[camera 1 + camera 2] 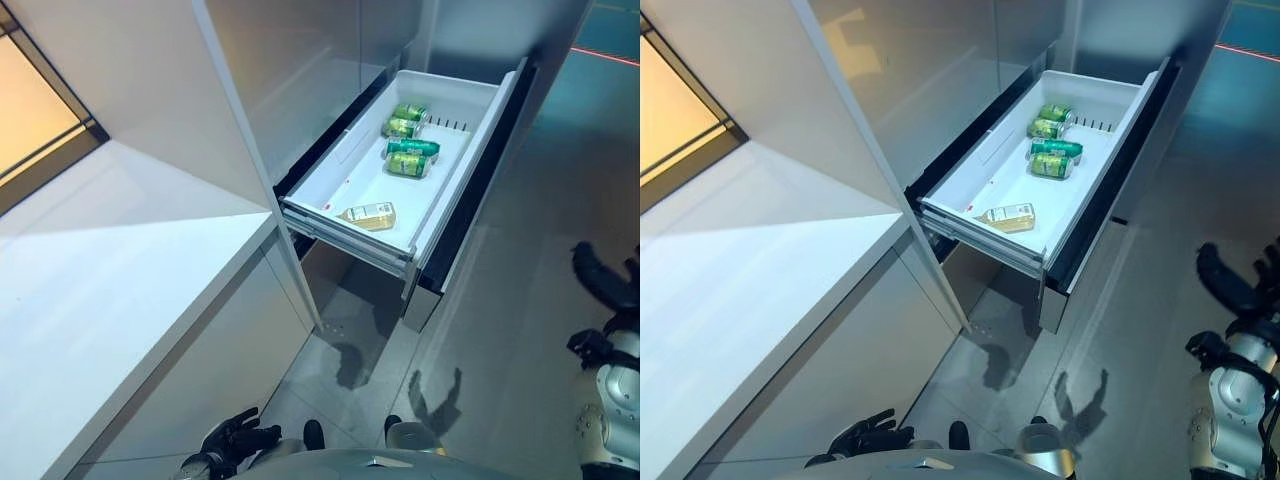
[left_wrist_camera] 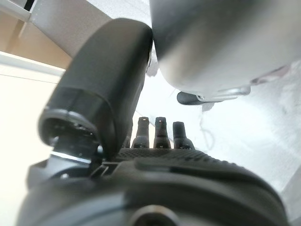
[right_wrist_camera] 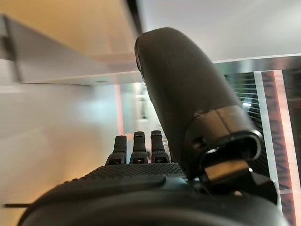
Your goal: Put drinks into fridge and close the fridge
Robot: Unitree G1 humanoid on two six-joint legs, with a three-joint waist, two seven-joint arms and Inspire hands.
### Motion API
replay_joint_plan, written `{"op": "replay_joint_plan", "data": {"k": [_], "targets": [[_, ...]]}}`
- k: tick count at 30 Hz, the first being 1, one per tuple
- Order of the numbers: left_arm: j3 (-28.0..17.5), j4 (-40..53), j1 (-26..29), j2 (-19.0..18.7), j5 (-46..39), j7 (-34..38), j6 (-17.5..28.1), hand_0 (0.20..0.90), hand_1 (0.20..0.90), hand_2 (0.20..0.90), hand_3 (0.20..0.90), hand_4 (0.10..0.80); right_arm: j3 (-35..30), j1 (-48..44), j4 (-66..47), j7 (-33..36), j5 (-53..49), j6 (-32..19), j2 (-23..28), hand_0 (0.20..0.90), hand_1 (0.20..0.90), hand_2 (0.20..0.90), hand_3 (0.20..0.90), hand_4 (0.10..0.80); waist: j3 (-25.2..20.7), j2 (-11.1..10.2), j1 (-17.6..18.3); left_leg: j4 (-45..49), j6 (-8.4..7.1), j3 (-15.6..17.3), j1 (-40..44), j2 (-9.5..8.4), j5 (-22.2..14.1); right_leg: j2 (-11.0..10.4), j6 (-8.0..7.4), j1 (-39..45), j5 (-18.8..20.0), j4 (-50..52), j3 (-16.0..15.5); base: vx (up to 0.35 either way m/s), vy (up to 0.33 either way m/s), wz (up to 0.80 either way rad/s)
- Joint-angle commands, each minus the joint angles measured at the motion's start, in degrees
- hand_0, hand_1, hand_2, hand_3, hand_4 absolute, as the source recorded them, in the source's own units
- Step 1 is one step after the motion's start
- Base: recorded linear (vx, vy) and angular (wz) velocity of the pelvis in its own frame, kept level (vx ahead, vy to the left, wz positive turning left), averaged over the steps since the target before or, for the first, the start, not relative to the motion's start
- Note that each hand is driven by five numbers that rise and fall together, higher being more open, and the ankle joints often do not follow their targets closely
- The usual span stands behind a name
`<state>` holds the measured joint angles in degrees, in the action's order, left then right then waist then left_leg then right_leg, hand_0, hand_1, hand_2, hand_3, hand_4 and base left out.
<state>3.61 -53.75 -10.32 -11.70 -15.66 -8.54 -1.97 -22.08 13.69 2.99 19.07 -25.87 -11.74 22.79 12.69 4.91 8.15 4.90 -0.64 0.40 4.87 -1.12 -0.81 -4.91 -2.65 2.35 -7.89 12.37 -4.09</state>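
Observation:
The fridge's white drawer [image 1: 340, 222] stands pulled out. Inside it lie several green cans [image 1: 408, 163] toward the back and a clear bottle of yellowish drink [image 1: 370, 214] near the front corner. My left hand [image 1: 237, 436] hangs low at the bottom left, far below the drawer. Its fingers [image 2: 160, 132] are straight and hold nothing. Out to the right of the drawer front is my right hand [image 1: 598, 274], well apart from it. Its fingers [image 3: 136, 147] also run straight and nothing is in them.
A white counter [image 1: 100, 300] fills the left side. The fridge's grey upper doors [image 1: 300, 70] rise above the drawer. Grey floor [image 1: 530, 330] spreads beneath and to the right of the drawer.

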Motion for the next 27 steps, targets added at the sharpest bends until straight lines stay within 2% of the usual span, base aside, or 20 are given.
{"op": "replay_joint_plan", "data": {"k": [1, 4, 9, 14, 21, 27], "targets": [[-1.64, 1.63, -1.44, -2.58, 0.56, 1.42, 0.33, 0.9, 0.9, 0.9, 0.9, 0.8, -0.92, -5.71, -5.76, -4.14, -0.99, -1.03, 2.74, 0.9, 0.9, 0.9, 0.9, 0.8, 1.16, -1.49, -0.6, 14.96, 4.0, 4.96, -5.93, -2.2, -10.6, 1.56, 4.3, -6.11, -2.04, 8.95, 0.24, -0.096, 0.087, -0.21], [0.5, 3.02, 1.6, -2.77, -2.48, 2.71, -0.74, 0.9, 0.9, 0.9, 0.9, 0.8, 1.94, -8.32, -4.24, -6.34, -1.52, 0.65, 4.39, 0.9, 0.9, 0.9, 0.9, 0.8, 3.6, -0.17, -0.08, 18.04, 4.28, 4.96, -11.08, -2.4, -9.97, 1.77, 5.11, -12.01, -2.48, 13.45, 1.06, -0.168, 0.081, -0.12], [4.38, 3.8, 7.5, -3.77, -8.17, 3.97, 0.62, 0.9, 0.9, 0.9, 0.9, 0.8, 7.03, -16.68, -2.75, -7.35, -1.97, 4.57, 9.07, 0.9, 0.9, 0.9, 0.9, 0.8, 8.82, 1.98, 0.43, 19.94, 3.86, 4.67, -18.82, -3.16, -7.33, 2.3, 5.89, -21.25, -2.03, 17.75, 2.07, -0.276, 0.077, -0.04], [6.81, 3.47, 10.42, -3.66, -10.78, 5.61, 1.32, 0.9, 0.9, 0.9, 0.9, 0.8, 12.19, -23.51, -0.08, -10.19, 0.03, 8.56, 12.6, 0.9, 0.9, 0.9, 0.9, 0.8, 11.61, 3.46, 0.28, 20.7, 3.55, 4.72, -22.6, -3.64, -5.59, 2.26, 6.2, -25.98, -1.49, 19.74, 2.48, -0.14, 0.04, 0.0], [8.47, 3.24, 13.78, -3.86, -11.53, 6.61, 0.44, 0.9, 0.9, 0.9, 0.9, 0.8, 22.14, -36.73, 3.38, -16.44, 4.93, 16.22, 14.67, 0.9, 0.9, 0.9, 0.9, 0.8, 13.81, 4.47, -0.88, 22.01, 3.19, 5.35, -24.75, -3.9, -5.16, 1.24, 6.17, -28.56, -1.57, 21.52, 2.15, -0.056, 0.013, -0.05], [9.34, 3.9, 15.4, -3.42, -11.41, 7.91, -1.74, 0.9, 0.9, 0.9, 0.9, 0.8, 29.57, -44.57, 3.8, -19.41, 11.6, 19.43, 13.64, 0.9, 0.9, 0.9, 0.9, 0.8, 14.68, 4.8, -2.23, 22.82, 2.9, 5.95, -25.1, -3.61, -5.08, 0.51, 6.19, -28.47, -1.65, 22.01, 1.23, 0.0, 0.0, 0.0]]}}
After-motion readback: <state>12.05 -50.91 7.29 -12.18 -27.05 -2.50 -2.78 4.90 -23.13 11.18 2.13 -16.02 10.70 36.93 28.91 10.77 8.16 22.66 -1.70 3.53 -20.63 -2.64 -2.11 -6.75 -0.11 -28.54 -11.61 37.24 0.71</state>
